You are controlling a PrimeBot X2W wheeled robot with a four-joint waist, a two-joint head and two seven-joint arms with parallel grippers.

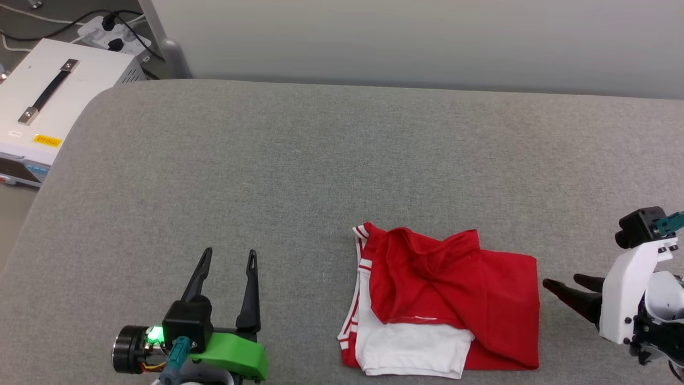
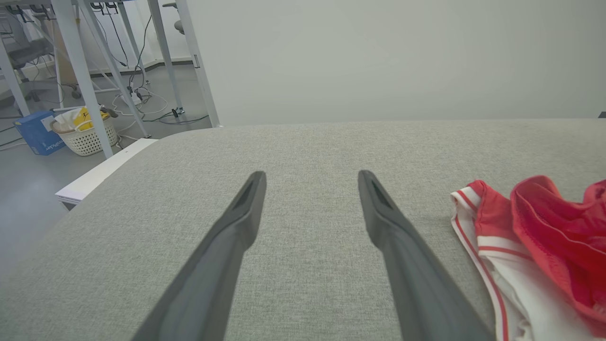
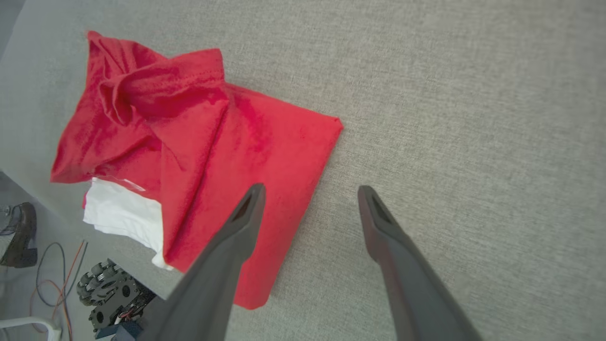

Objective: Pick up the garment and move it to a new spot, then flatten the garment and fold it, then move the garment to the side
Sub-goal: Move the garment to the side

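My left tool has its fingers spread wide over the bare grey table, holding nothing. My right tool is spread wide and empty too, its tips just beside the right edge of the garment. The garment lies folded in a rumpled red-and-white bundle near the table's front edge, between my two tools.

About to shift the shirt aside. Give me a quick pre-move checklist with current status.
1. left end effector open and empty: ok.
2. right end effector open and empty: ok.
3. red-and-white T-shirt folded flat: not ok, top red layer bunched.
4. T-shirt fully on the grey padded surface: ok.
5. Bare surface left of the T-shirt: ok.
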